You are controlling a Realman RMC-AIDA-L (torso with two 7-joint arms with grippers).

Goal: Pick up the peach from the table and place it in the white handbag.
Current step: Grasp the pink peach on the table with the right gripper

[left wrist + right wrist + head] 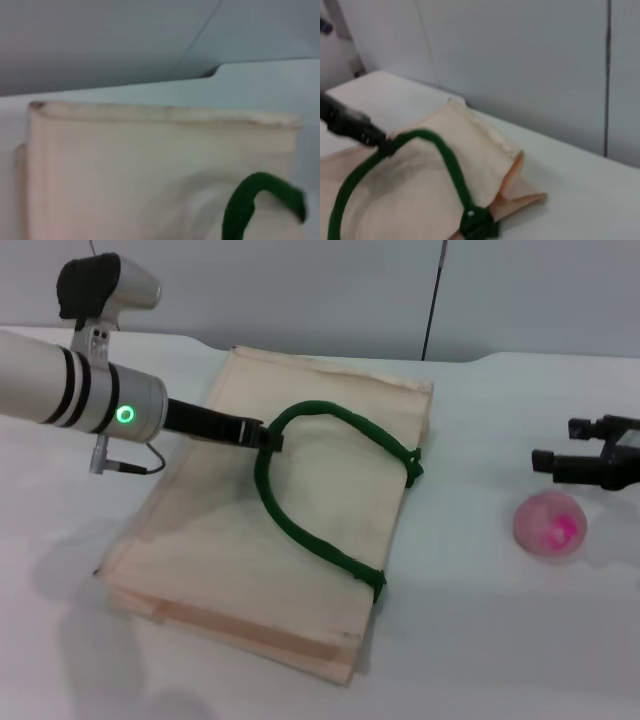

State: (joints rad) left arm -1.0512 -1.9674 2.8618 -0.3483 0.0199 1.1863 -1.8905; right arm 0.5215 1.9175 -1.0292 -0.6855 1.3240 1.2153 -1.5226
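Observation:
The white handbag lies flat on the table, left of centre. One dark green handle is raised in a loop. My left gripper is shut on the top of that handle and holds it above the bag. The right wrist view shows the same grip on the handle above the bag. The left wrist view shows the bag and part of the handle. The peach sits on the table at the right. My right gripper is open, just behind and above the peach, apart from it.
A grey wall with a dark vertical seam stands behind the table's far edge. Bare tabletop lies between the bag and the peach and along the front.

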